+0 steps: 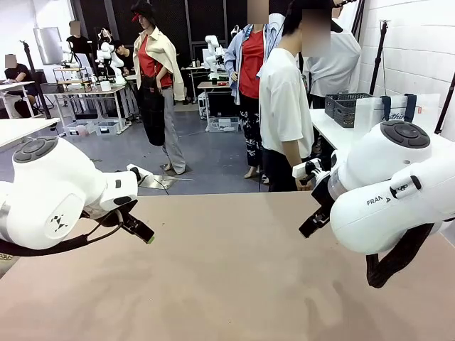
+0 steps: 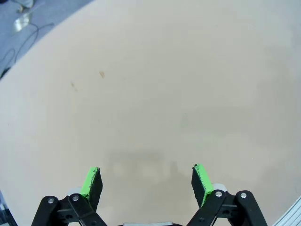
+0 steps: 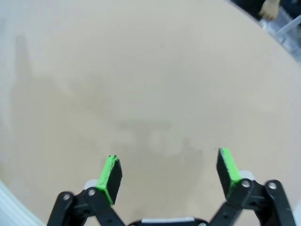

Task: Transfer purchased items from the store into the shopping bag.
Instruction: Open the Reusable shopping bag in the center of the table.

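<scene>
Both claws released, poised above the bare tan bench (image 1: 227, 284).
Left gripper (image 2: 146, 181) and right gripper (image 3: 169, 172) hang wide open and empty, probably since nothing is here to pick. Front view adds the translucent whitish plastic shopping bag (image 1: 387, 114), on a white side table (image 1: 325, 128) beyond the bench's far right corner; wrist views give the pad gaps.

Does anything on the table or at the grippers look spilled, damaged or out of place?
Nothing stands out. The left gripper and the right gripper hang open and unharmed above the tan table; its surface is clean apart from two faint specks.
</scene>
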Controlling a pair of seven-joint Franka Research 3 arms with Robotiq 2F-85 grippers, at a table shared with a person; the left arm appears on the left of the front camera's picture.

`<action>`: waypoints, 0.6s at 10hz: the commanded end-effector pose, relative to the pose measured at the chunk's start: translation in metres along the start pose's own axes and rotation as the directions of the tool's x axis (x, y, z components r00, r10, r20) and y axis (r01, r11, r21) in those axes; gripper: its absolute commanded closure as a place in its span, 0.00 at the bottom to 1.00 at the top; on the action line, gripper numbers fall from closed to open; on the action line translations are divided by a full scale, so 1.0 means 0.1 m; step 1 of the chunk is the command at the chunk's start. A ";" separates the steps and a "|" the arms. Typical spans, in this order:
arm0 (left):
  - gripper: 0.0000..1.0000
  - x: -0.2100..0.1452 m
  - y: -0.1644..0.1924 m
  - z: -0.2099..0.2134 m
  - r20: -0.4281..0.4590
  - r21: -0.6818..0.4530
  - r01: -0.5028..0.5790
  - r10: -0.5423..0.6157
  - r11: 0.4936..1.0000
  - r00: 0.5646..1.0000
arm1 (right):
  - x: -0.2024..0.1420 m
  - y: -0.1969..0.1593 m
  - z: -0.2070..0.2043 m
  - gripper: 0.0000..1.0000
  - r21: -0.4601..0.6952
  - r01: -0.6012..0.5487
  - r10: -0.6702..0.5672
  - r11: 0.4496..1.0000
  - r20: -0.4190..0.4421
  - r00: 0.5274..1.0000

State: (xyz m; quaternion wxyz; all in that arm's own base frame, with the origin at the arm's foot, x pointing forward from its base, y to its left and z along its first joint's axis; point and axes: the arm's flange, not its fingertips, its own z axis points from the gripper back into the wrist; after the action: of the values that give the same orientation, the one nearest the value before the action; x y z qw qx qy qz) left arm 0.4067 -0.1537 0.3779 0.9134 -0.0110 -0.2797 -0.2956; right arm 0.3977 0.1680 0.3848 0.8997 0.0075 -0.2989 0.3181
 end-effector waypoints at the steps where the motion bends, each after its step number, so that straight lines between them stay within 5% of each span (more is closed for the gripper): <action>1: 0.00 0.39 0.23 0.32 0.182 0.056 -0.005 -0.006 0.998 0.983 | 0.34 -0.21 0.33 0.00 -0.121 0.062 -0.038 0.991 0.191 0.981; 3: 0.00 0.85 0.79 0.76 0.366 0.125 -0.117 0.064 0.985 0.928 | 0.70 -0.74 0.63 0.00 -0.270 0.223 -0.126 0.937 0.335 0.934; 6: 0.00 0.82 1.86 0.97 0.340 0.321 -0.261 0.147 0.910 0.929 | 0.75 -1.80 0.84 0.00 -0.436 0.479 -0.323 0.762 0.386 0.864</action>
State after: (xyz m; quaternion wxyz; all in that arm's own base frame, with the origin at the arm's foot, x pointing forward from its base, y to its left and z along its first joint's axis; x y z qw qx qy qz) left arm 0.4982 -0.0342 0.5452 0.8618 0.0378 -0.4827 -0.1513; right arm 0.4790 0.0206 0.5446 0.8586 -0.0764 -0.5013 0.0758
